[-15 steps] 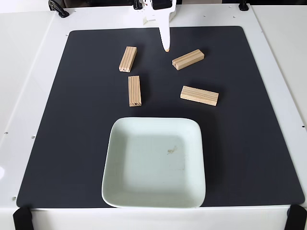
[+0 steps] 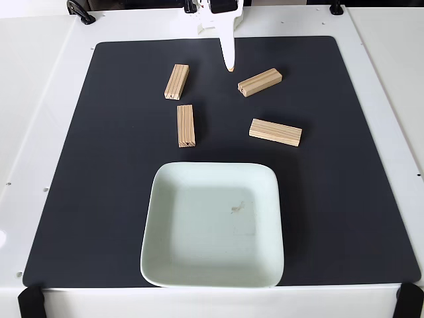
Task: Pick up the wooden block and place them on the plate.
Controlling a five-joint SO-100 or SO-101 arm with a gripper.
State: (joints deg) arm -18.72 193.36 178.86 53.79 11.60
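Nothing is changing: we are still holding our claw point(image 2: 229, 66) closed and empty beyond the plate point(image 2: 165, 265), and four wooden blocks point(image 2: 176, 81) are still waiting on the mat beyond it.

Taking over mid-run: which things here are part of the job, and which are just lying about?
Job:
upper-left block
lower-left block
upper-right block
lower-right block
plate, nothing on it yet
gripper

Not part of it:
black mat
white table
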